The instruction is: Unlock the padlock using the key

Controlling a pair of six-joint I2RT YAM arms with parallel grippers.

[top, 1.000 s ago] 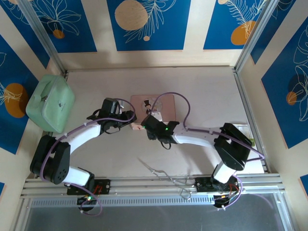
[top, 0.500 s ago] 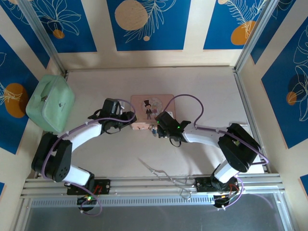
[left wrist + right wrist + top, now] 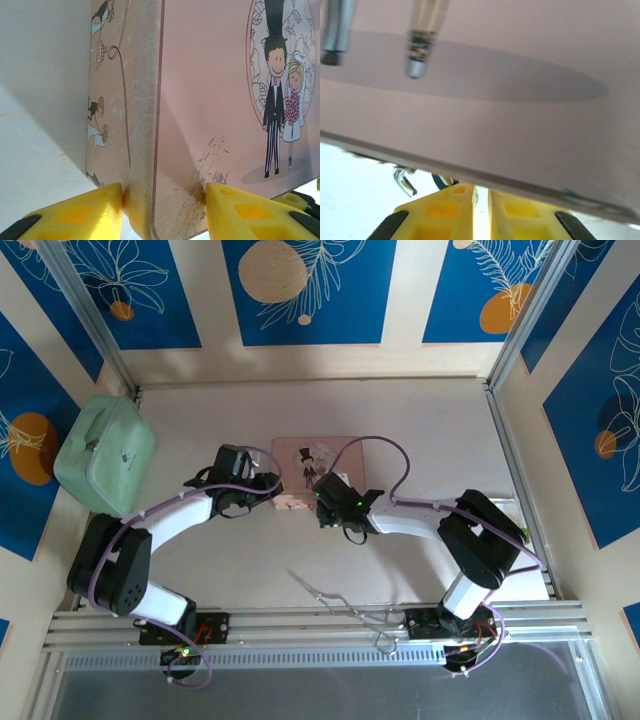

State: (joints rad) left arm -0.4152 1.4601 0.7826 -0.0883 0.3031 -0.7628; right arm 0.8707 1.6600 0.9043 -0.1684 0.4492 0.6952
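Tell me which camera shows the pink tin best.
Left wrist: the pink tin sits close up, its illustrated lid and decorated side wall sharp. Top external shows it small and partly covered. Right wrist shows it as a blurred pink surface.

Pale walls (image 3: 405, 300) carry blue panels (image 3: 340, 320) with orange discs and white leaf drawings. Metal rails (image 3: 300, 620) edge the pale, evenly lit table (image 3: 430, 420).

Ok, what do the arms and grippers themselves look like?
The left arm and right arm have white tubular links between chunky black joints, each trailed by a looping purple cable. A green light glows on the right wrist. The left gripper and right gripper have blocky yellow fingers with recessed pockets and black backing.
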